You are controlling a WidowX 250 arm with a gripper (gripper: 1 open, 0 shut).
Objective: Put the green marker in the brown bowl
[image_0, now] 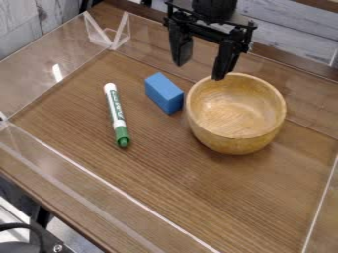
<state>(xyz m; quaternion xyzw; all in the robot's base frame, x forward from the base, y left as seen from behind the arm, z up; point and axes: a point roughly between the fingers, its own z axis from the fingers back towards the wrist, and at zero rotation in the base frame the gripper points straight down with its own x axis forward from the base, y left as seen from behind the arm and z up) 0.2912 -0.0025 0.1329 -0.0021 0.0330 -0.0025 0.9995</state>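
The green marker point(115, 114), a slim white barrel with a green cap at its near end, lies flat on the wooden table point(185, 183), left of centre. The brown bowl point(236, 113), round light wood with a thick rim, stands to the right and holds nothing. My gripper point(200, 55) hangs at the top of the view, pointing down, above and behind the bowl's left rim. Its two black fingers point(176, 46) stand wide apart with nothing between them. It is well away from the marker.
A small blue block point(164, 93) sits between the marker and the bowl, close to the bowl's left side. Clear plastic walls point(106, 35) border the table at the back left, left and front edges.
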